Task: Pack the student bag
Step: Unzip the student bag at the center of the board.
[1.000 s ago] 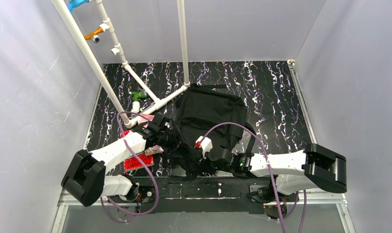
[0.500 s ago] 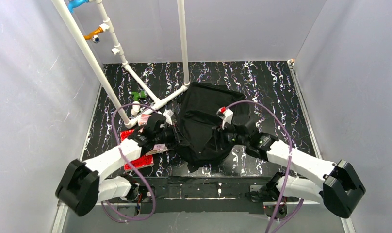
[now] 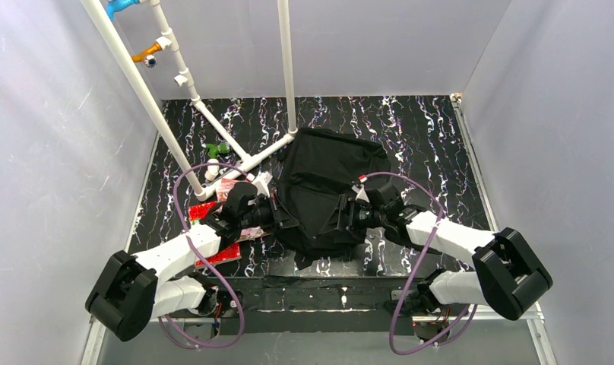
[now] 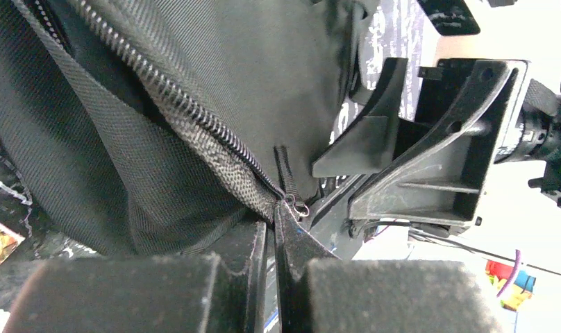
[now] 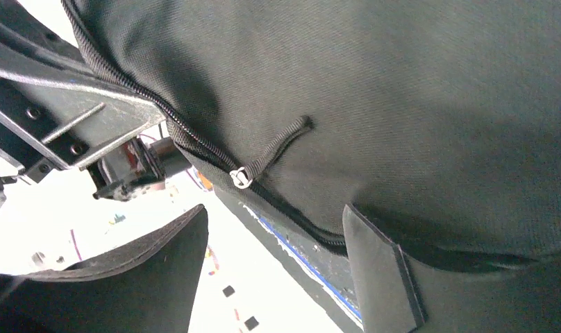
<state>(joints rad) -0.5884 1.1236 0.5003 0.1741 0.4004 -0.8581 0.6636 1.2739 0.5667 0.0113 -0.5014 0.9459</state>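
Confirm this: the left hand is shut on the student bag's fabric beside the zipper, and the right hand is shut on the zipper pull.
Wrong on the right hand: it is open, not shut on the zipper pull, which lies untouched beyond its spread fingers in the right wrist view. The left hand is shut on the student bag's fabric beside the zipper.

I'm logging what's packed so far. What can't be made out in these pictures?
Inside of the student bag: top view, covered by its own fabric; both wrist views show only the outside and, in the left one, a dark gap between the zipper's edges.
Red flat item: top view, partly under the left arm.
Green and white bits by the white pipes: top view, too small to name.
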